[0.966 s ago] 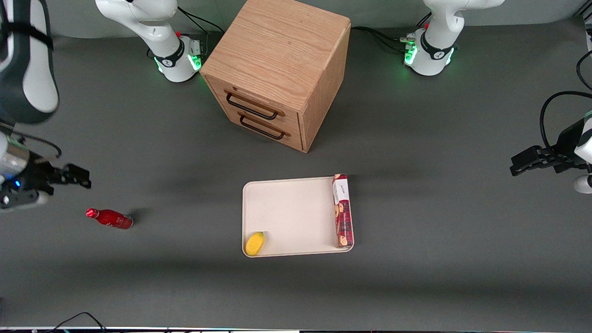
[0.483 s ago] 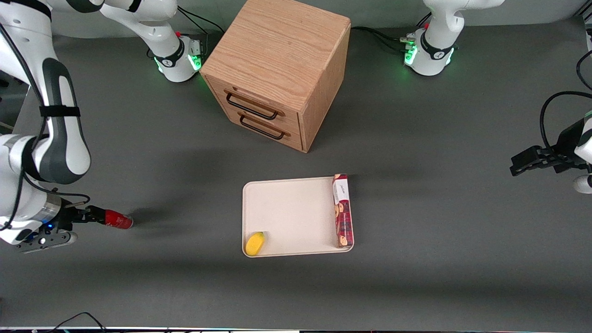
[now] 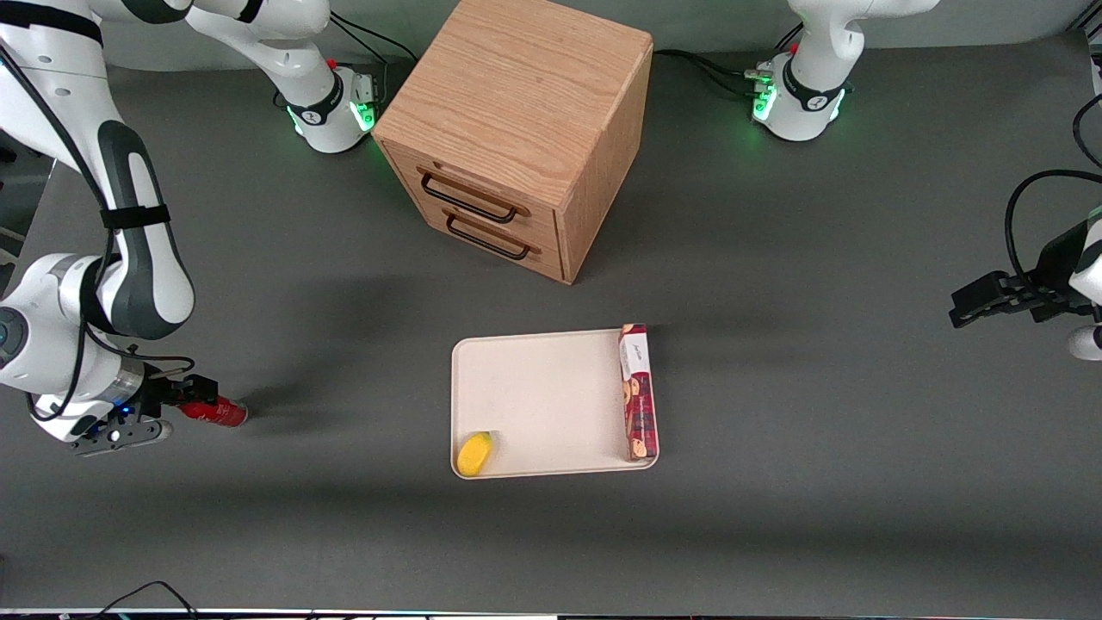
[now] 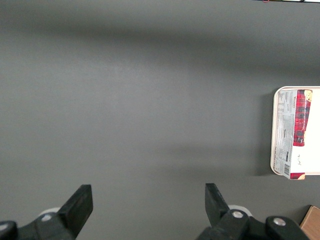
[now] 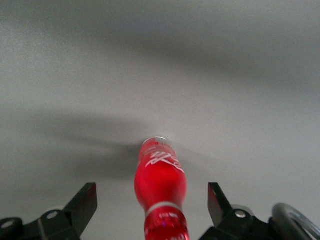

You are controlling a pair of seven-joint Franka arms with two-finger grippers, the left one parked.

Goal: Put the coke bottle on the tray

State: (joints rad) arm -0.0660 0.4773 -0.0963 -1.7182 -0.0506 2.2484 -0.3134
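Right wrist view, glossy red coke bottle (image 5: 160,187) standing between spread claw (image 5: 152,202) fingers

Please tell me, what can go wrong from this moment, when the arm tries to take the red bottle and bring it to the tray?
1. The coke bottle stands upright between the open fingers of the pincer. It is round and glossy, so it may tip or slip when they close.
2. The tray already holds a biscuit box and a yellow fruit. A careless drop could knock them; the bare middle looks safest.
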